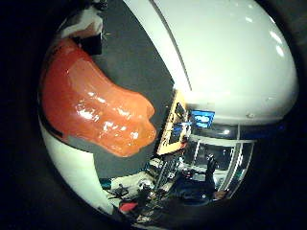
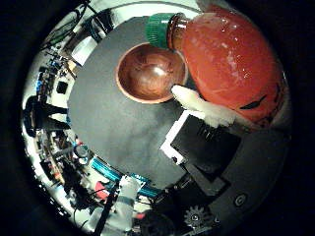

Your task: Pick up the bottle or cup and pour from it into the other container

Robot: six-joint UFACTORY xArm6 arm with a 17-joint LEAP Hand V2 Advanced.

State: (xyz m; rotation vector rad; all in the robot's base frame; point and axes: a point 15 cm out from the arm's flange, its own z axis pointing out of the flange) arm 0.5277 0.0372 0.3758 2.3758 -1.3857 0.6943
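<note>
An orange bottle point(image 2: 229, 64) with a green cap point(image 2: 158, 30) lies tilted across my palm and fills much of the thumb side view. Its body point(image 1: 93, 103) also bulks large in the little finger side view. My right hand point(image 2: 204, 135) has its white and black fingers curled against the bottle's side. The capped neck hangs over the rim of a brown wooden bowl point(image 2: 150, 73) that stands on the dark grey table mat point(image 2: 118, 132). The bowl's inside looks empty.
The mat's round edge ends at a white table top point(image 1: 230, 52). Beyond it are shelves, stands and lab clutter point(image 2: 64, 162).
</note>
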